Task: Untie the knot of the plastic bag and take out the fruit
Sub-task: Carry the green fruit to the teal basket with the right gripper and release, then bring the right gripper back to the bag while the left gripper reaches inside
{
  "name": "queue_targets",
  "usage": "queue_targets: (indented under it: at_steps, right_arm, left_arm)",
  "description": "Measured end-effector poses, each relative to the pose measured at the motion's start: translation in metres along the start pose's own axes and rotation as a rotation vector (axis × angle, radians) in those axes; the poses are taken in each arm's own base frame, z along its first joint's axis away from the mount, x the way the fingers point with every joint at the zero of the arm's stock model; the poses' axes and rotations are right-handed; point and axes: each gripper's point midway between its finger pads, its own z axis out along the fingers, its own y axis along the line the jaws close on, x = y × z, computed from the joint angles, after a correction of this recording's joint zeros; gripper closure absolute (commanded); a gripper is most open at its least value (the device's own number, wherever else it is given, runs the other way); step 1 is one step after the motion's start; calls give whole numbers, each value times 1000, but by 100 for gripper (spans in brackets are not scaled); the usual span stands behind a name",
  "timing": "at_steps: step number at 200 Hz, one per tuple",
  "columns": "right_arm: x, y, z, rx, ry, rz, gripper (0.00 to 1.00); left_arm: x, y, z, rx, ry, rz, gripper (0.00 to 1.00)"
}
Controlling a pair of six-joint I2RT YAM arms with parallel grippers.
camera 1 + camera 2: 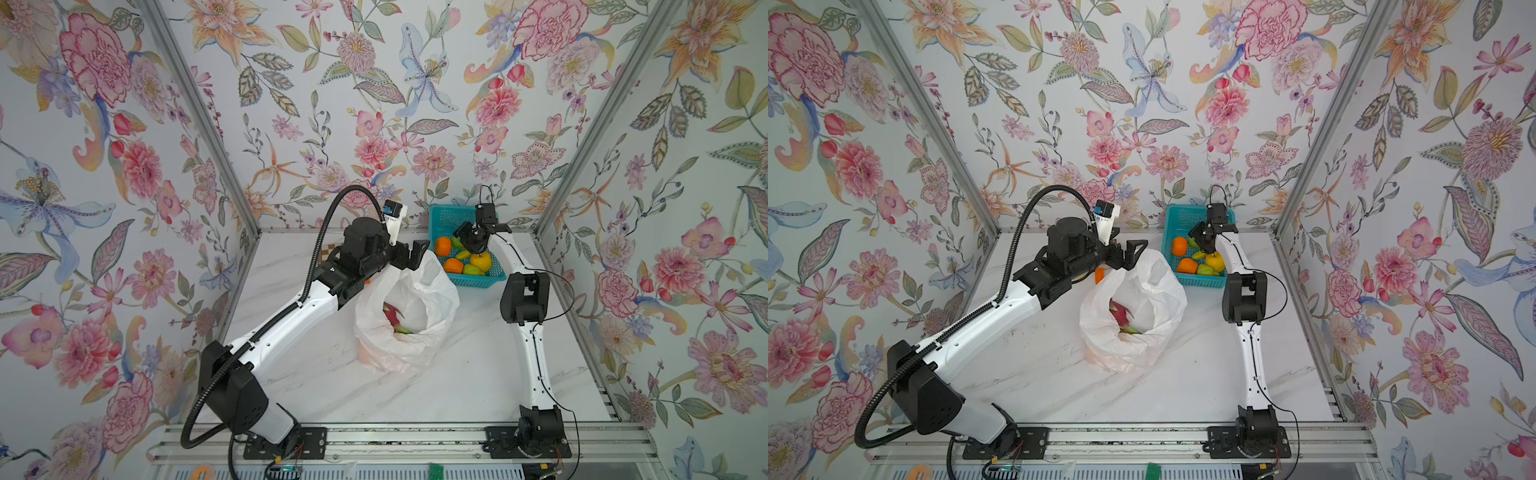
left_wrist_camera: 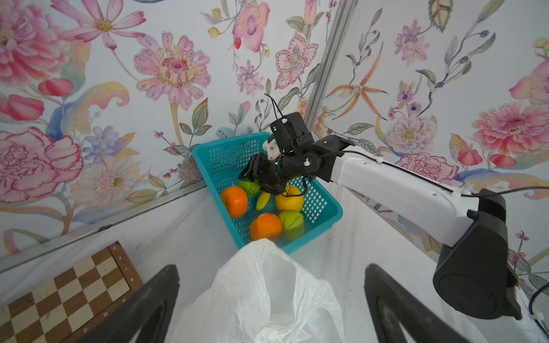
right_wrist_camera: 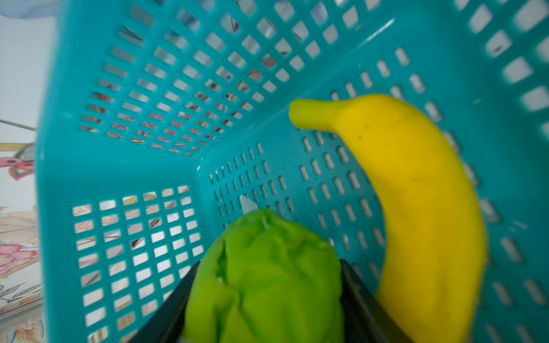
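Right gripper (image 2: 249, 181) clasps a green fruit (image 3: 264, 276) in the far teal basket (image 1: 446, 216); dragon fruit (image 1: 390, 316) in the plastic bag (image 1: 419, 286) lies nearer and leftward, closer to the wide-open left gripper (image 2: 271, 273)

On the white marbled desk (image 1: 478, 374), the thin white crinkly plastic bag (image 1: 409, 316) lies just below and in front of the left hand (image 1: 417, 254), with its far rim under that hand. A magenta scaly dragon fruit (image 1: 390, 314) lies inside the bag. The teal perforated plastic basket (image 1: 441, 214) stands just right of the left hand, against the back wall. The right hand (image 2: 252, 175) reaches into the basket with a green lumpy fruit (image 3: 264, 276) between its fingers. A curved yellow banana (image 3: 416, 208) lies beside that hand. In front of it lie a round orange (image 2: 234, 202), a yellow apple (image 2: 289, 199), a second orange (image 2: 265, 227) and another green fruit (image 2: 291, 224). A brown-and-cream wooden chessboard (image 2: 68, 294) lies left of the left hand.
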Motion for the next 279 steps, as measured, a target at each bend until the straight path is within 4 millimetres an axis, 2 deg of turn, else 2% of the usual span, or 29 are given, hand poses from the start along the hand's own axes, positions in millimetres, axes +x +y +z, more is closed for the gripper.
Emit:
queue_targets:
  at_steps: [18, 58, 75, 91, 109, 123, 148, 171, 193, 219, 247, 279]
  right_arm:
    - [2, 2, 1, -10, 9, 17, 28]
    - [-1, 8, -1, -37, 3, 35, 18]
    - [-2, 10, -7, -37, 2, 39, 15]
    - [-2, 12, -22, -32, 3, 39, 12]
    - [-3, 19, -50, -33, -1, 21, 10]
    - [-8, 30, -79, -50, -20, -2, 10]
    - [-14, 55, -142, -102, -70, -49, 9]
    - [-9, 70, -196, -149, -108, -86, 9]
    - [11, 72, -244, -184, -126, -112, 9]
    - [51, 64, -289, -218, -130, -139, 9]
    - [96, 53, -325, -239, -138, -177, 9]
    - [147, 51, -349, -280, -116, -248, 10]
  left_arm:
    - [6, 6, 0, -34, 22, -42, 1]
    - [24, 10, -1, -114, 79, -91, 1]
    - [36, 6, -2, -153, 111, -100, 1]
    - [45, 4, -5, -190, 139, -104, 1]
    - [55, 3, -7, -232, 163, -103, 1]
    - [60, 2, -10, -261, 175, -102, 3]
    - [66, -5, -14, -289, 192, -105, 7]
    - [73, -10, -17, -301, 211, -116, 11]
    - [82, -12, -20, -323, 238, -134, 15]
    - [94, -12, -26, -351, 278, -160, 20]
    - [108, -8, -33, -389, 327, -187, 23]
    - [129, -2, -43, -437, 400, -214, 26]
